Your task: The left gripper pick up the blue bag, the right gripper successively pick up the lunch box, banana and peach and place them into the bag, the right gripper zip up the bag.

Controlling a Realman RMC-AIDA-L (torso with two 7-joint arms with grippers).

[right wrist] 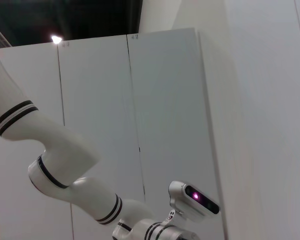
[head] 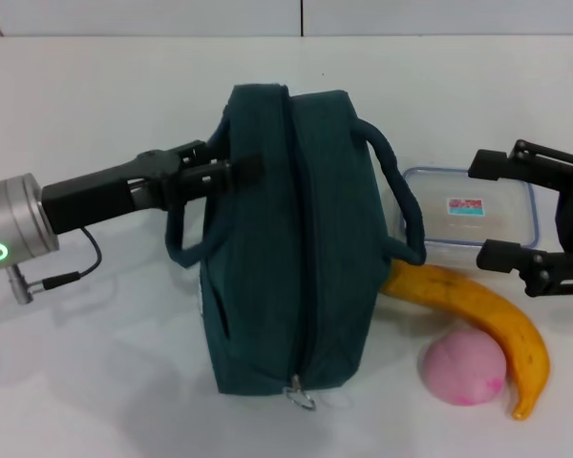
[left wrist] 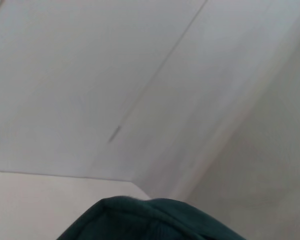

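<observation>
My left gripper (head: 231,167) reaches in from the left, fingertips at the bag's (head: 291,239) upper left face, right by the near-side handle loop (head: 179,243). I cannot tell whether the fingers have closed on fabric or strap; they sit dark against dark cloth. In the left wrist view only a rounded hump of the bag (left wrist: 150,220) shows.

My right gripper (head: 522,215) waits at the far right with its jaws spread wide, holding nothing, above the right edge of the lunch box (head: 463,215).

Step in hand, as I judge it: get a firm hold on the bag and lift it. Best to take the strap rather than the soft wall, so the body hangs straight. The zipper seam (head: 301,229) runs along the top and looks shut, puller ring (head: 301,396) at the near end. It would need opening before anything goes in.

Materials:
- Bag: teal woven cloth, soft, boxy, sagging slightly.
- Lunch box: clear rigid plastic, blue rim, flat lid with label, just right of the bag, partly behind its right handle (head: 392,186).
- Banana (head: 487,320): smooth, curved, one end touching the bag.
- Peach (head: 463,367): pink, rounded, matte, nearest, beside the banana.
- Table (head: 95,363): white, smooth.
</observation>
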